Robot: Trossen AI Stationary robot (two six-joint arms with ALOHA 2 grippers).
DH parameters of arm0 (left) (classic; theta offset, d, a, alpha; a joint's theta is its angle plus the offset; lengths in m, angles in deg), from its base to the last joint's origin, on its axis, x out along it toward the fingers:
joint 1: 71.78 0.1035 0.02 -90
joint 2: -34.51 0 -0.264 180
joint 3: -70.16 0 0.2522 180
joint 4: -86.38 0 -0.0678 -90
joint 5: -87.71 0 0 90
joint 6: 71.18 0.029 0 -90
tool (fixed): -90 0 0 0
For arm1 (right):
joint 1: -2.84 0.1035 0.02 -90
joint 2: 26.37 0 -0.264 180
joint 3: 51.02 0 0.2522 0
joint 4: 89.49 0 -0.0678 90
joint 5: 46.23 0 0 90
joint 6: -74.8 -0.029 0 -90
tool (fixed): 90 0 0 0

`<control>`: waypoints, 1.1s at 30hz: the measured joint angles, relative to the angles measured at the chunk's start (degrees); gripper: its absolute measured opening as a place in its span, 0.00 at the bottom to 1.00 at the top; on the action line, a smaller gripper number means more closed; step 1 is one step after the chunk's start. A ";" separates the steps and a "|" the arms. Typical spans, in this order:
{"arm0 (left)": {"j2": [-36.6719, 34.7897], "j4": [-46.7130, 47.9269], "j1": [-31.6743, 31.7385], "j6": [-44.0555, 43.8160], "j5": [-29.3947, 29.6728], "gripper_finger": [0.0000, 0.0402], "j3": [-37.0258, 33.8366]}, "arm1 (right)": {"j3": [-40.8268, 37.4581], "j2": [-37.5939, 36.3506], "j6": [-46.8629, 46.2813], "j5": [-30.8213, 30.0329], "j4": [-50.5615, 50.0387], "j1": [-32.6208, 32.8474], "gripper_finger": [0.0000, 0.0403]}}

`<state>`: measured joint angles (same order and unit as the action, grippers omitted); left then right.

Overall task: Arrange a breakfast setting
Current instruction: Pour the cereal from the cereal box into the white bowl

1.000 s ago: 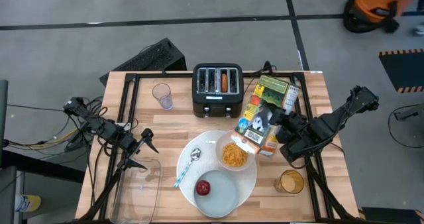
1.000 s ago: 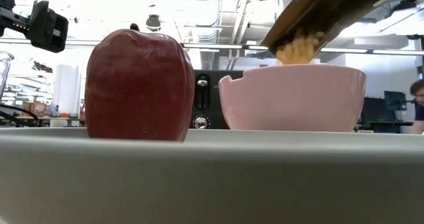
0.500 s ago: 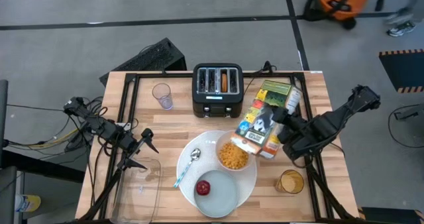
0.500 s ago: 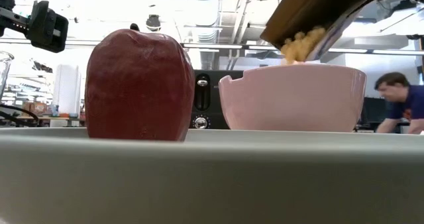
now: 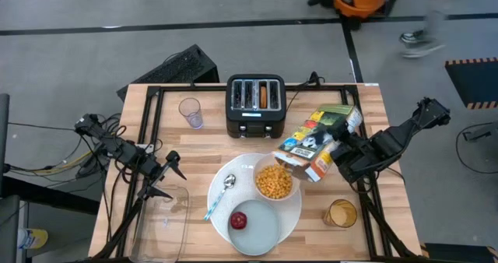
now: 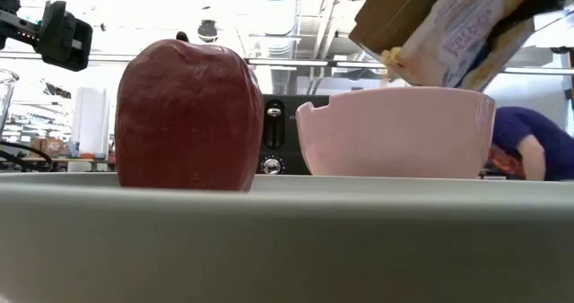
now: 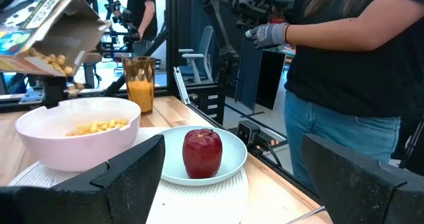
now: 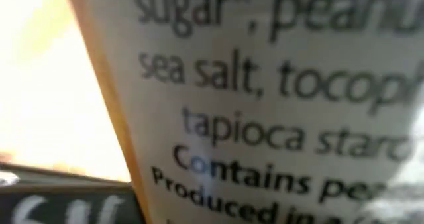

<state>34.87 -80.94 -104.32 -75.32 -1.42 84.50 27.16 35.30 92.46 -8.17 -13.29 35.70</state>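
Observation:
A pale pink bowl (image 5: 274,181) holding yellow cereal (image 5: 274,183) sits on the large white plate (image 5: 233,205). A red apple (image 5: 239,220) rests on the small pale-blue plate (image 5: 261,228). The blue-handled spoon (image 5: 218,197) lies on the large plate's left. A bagel (image 5: 264,96) stands in the black toaster (image 5: 255,106). My right gripper (image 5: 341,150) is shut on a tilted cereal box (image 5: 315,142) above the bowl. My left gripper (image 5: 171,176) waits open at the table's left. My right gripper holds the cereal box by its side toward the table's right edge (image 5: 333,154), coming slanted down from the right. The box and the wrist hide the fingers themselves. The box hangs clear of the table, tilted, with its open end (image 6: 395,56) just above the bowl's rim.
A glass of orange juice (image 5: 340,214) stands near the table's right front corner, and an empty glass (image 5: 190,111) stands left of the toaster. A clear container (image 5: 167,216) lies at the front left. A person (image 7: 344,65) stands beyond the table.
My right gripper has rolled and drawn back toward the table's right edge, still holding the cereal box. The box has turned about and tipped up from its steeper slant, so the stream of cereal into the bowl has stopped. The bowl holds more cereal than before.

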 joint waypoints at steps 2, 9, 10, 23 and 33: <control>0.02 0.00 0.00 0.00 0.00 0.84 0.00 | -0.10 -0.33 -2.71 1.22 0.05 0.07 0.42; 0.02 0.00 0.00 0.00 0.00 0.84 0.00 | -0.10 -2.19 -9.41 4.66 0.02 0.07 0.42; 0.00 0.00 0.00 0.00 0.00 0.84 0.00 | -0.10 -2.46 -10.57 5.17 0.02 0.07 0.42; 0.01 0.00 0.00 0.00 0.00 0.84 0.00 | -0.10 -4.85 -40.03 4.02 0.80 0.07 0.42; 0.00 0.00 0.00 0.00 -0.02 0.84 0.00 | -0.10 -4.83 -64.90 -9.16 0.07 -0.49 0.41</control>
<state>34.87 -80.94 -104.32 -75.32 -1.44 84.50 27.06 30.47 27.56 -17.33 -13.23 35.22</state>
